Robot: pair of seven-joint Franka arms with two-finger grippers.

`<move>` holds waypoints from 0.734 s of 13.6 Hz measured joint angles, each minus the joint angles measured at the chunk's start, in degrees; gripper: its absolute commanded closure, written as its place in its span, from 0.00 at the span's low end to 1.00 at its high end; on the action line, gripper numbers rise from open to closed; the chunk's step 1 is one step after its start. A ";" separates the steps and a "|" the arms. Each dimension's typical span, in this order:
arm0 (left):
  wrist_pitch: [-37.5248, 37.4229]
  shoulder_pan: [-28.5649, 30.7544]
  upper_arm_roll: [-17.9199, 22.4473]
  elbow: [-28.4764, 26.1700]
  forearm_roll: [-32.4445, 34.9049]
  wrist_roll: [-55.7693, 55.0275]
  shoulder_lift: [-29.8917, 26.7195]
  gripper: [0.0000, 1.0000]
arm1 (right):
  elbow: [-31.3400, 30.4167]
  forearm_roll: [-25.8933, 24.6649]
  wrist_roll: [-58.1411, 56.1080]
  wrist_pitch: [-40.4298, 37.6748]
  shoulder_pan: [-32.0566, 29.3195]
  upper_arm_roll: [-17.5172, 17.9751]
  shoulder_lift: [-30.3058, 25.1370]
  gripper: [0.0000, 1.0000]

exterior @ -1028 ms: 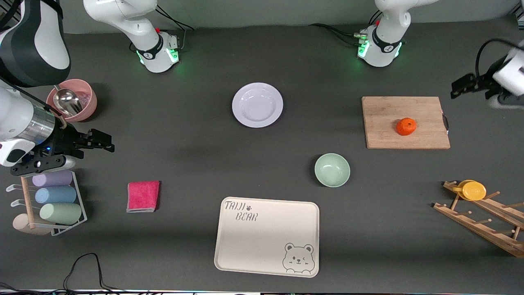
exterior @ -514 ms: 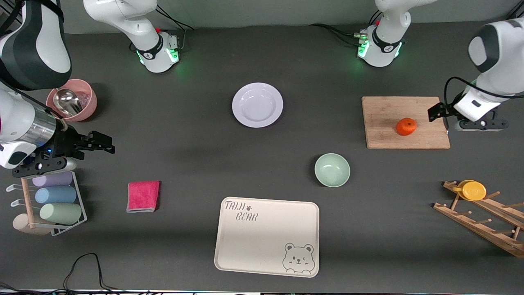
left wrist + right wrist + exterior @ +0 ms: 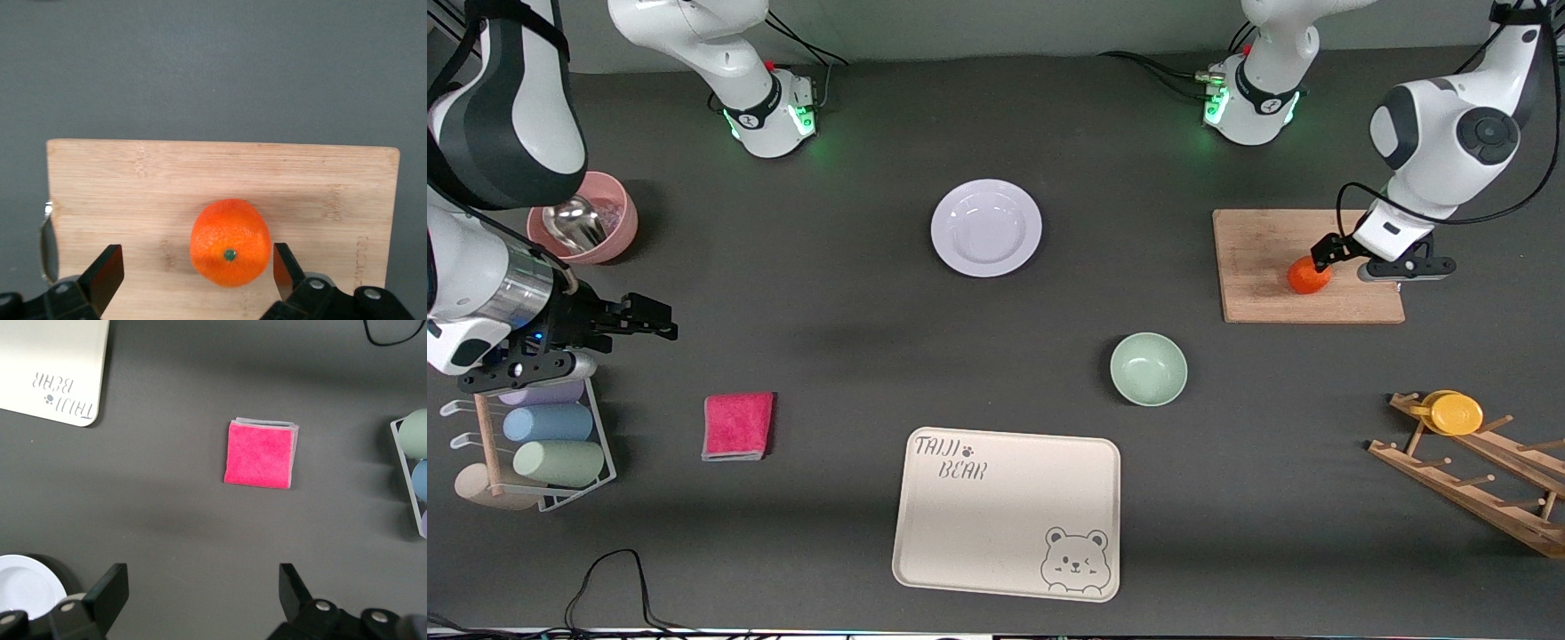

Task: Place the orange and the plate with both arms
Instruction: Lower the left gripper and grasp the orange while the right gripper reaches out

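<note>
Dark grey matting covers the whole bench (image 3: 854, 293), with both robot bases along the top edge of the frame. At the right of the frame lies a wooden cutting board (image 3: 1263, 284), and the orange (image 3: 1307, 277) sits on it, toward the edge of the board that is lower in the frame. The left gripper (image 3: 1327, 253) is above the orange, its jaws spread wide; in the left wrist view the two dark fingertips (image 3: 107, 270) stand on either side of the orange (image 3: 230, 243) with bare board showing between the left tip and the peel; they are not touching it. The stem end of the fruit faces that wrist camera.

The plate (image 3: 986, 228) rests flat and by itself in the upper middle of the frame, well apart from the board. Lower and toward the board sits a mint-green bowl (image 3: 1148, 369), and below that, at the bottom centre, a cream bear tray (image 3: 1007, 513).

The right gripper (image 3: 645, 316) hangs at the left edge of the frame, over bare bench just above a wire rack of pastel cups (image 3: 547, 427), jaws parted and holding nothing. Its wrist camera looks down on a folded pink cloth (image 3: 260, 453). A pink bowl with a metal ladle (image 3: 587, 218) stands at the upper left, and a wooden peg rack carrying a yellow mug (image 3: 1454, 413) lies at the lower right.
</note>
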 measured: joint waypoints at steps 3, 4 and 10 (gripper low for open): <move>5.64 -0.06 -0.29 -1.02 0.00 -1.46 3.59 0.00 | -1.61 0.00 -0.01 2.65 -0.57 -0.23 1.29 0.00; 8.19 -0.07 -0.31 -1.62 0.00 -1.64 4.94 0.00 | -1.86 0.00 -0.02 3.12 -0.87 -0.28 1.67 0.00; 14.16 -0.07 -0.30 -3.15 0.00 -2.27 9.64 0.22 | -2.57 0.01 -0.02 4.85 -1.11 -0.28 3.71 0.00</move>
